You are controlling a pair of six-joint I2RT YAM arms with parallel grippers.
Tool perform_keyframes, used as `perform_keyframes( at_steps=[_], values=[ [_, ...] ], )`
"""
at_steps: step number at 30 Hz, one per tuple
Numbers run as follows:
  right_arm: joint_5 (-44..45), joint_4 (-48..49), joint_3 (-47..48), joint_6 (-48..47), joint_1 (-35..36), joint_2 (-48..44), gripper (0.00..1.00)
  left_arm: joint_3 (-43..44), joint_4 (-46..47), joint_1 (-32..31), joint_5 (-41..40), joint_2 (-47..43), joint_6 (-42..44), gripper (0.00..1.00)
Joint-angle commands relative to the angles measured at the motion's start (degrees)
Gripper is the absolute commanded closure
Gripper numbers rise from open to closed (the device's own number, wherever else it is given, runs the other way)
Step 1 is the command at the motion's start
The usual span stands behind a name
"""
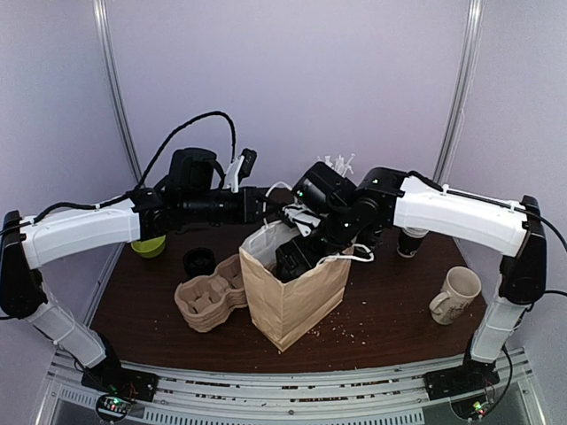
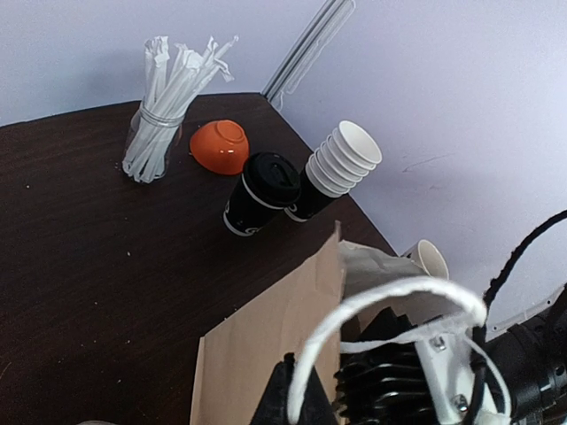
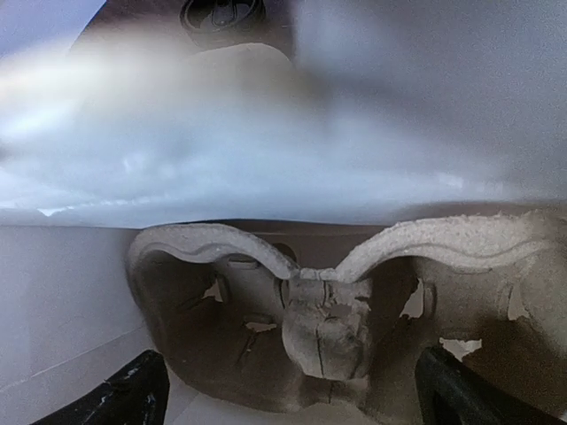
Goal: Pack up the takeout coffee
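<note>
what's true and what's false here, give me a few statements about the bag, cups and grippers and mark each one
1. The right gripper is open, down inside the paper bag. True.
2. The takeout coffee is already in the bag. False: it stands on the table by the stack of white paper cups.
3. A pulp cup carrier sits on the table left of the bag. True.
4. The left gripper is open. False: it is shut on the bag's white handle.
5. The cream mug lies inside the bag. False: it stands on the table, right of the bag.
</note>
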Motion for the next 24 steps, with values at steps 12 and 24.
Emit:
perform_keyframes(
  at_steps=[12,24],
  values=[
    [4.4,-5.9,6.7,1.3,0.2,-5.9,0.00,-0.9,2.0,-0.2,-0.4,-1.7,1.6,1.00],
    [7.1,-10.7,14.1,1.6,0.0,-9.4,0.00,0.2,1.8,-0.2,-0.1,-2.1,1.7,1.00]
  ],
)
